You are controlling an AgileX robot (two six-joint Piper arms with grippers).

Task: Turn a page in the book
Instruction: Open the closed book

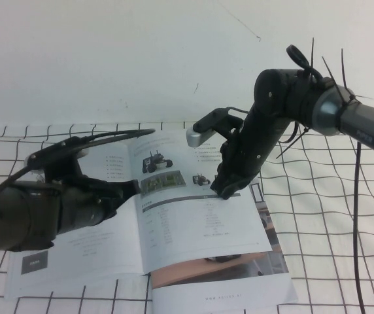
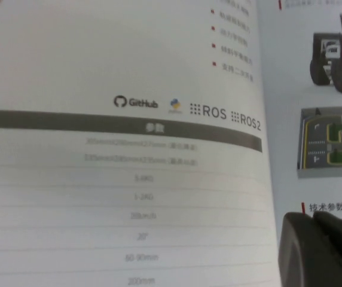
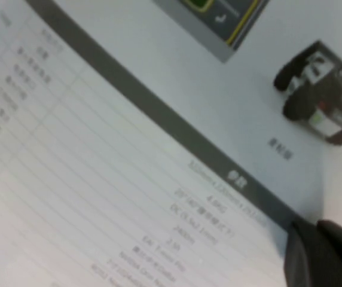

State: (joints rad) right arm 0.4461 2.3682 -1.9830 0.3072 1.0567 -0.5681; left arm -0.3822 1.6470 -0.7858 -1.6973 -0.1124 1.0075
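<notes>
White book [image 1: 174,216] lies open; right claw [image 1: 225,191] presses its page [image 1: 203,219], narrow; left claw [image 1: 129,190] unclear.

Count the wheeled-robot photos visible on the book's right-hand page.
2: one at the page's top near the spine, one smaller beside the right gripper. Others may be hidden under it. Left gripper hovers near the spine.

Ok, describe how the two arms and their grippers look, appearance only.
Both arms are black and bulky. The right arm has a grey metallic forearm section, black cable ties sticking out and a thin cable hanging beside it; a silver camera block sits above the right gripper. The left arm is dark, with a looping black cable above the black-fingered left gripper.
</notes>
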